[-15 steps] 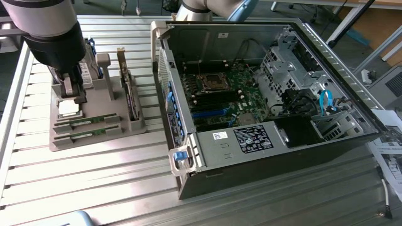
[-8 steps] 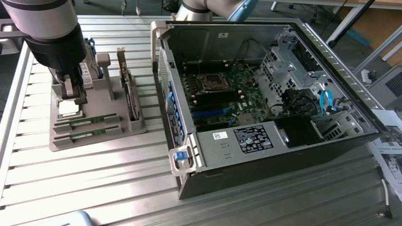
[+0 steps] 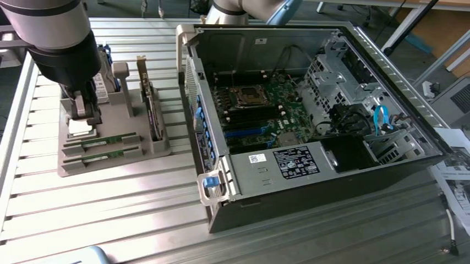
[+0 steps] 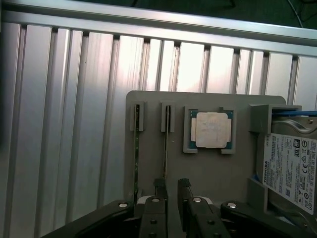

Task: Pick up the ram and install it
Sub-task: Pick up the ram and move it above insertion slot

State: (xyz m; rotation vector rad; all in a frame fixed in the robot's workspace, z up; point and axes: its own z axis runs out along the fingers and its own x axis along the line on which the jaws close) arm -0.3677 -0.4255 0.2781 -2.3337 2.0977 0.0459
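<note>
Closest to my wrist camera, the gripper point(image 4: 172, 198) hangs with fingers point(image 4: 159, 193) slightly apart, gripping nothing. Just beyond them I see the ram point(image 4: 166, 146) standing on edge in the gray holder point(image 4: 208, 168), a second stick point(image 4: 136, 153) beside it; farther off sits the processor point(image 4: 212, 130).

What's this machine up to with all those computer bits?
A robot arm hangs over a grey holder tray of computer parts, jaws open and holding nothing. Two ram sticks sit in their slots in the tray, and the jaws are close to one of them. A processor chip and a hard drive lie there too. The open computer case stands beside the tray.
</note>
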